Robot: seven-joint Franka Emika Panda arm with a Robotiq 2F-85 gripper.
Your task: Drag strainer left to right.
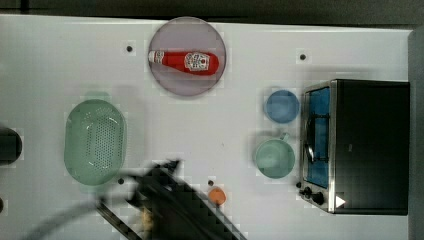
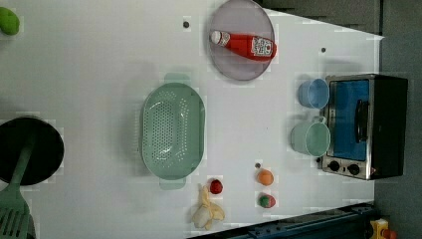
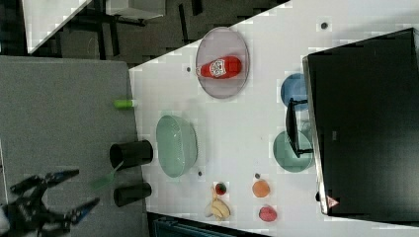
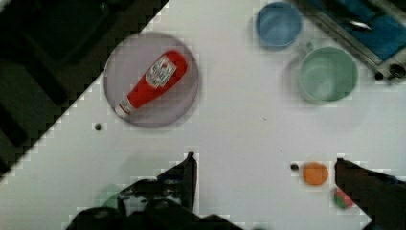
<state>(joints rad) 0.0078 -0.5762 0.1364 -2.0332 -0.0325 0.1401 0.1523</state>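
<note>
The strainer (image 1: pixel 95 141), a pale mint-green oval colander with a dotted bowl, rests on the white table at the top view's left; I also see the strainer (image 2: pixel 172 130) in the left view and the strainer (image 3: pixel 176 145) in the right view. My gripper (image 4: pixel 265 163) stands open in the wrist view, its two dark fingers spread wide with nothing between them. In the top view the blurred arm and gripper (image 1: pixel 167 172) sit below and to the right of the strainer, apart from it. In the right view the gripper (image 3: pixel 81 187) hangs open at the lower left.
A ketchup bottle (image 1: pixel 184 61) lies on a round plate (image 1: pixel 165 80). A blue cup (image 1: pixel 281 105) and a mint cup (image 1: pixel 274 158) stand beside the toaster oven (image 1: pixel 360 145). An orange fruit (image 1: pixel 217 195), a banana (image 2: pixel 206 211) and a black pot (image 2: pixel 27 149) are also on the table.
</note>
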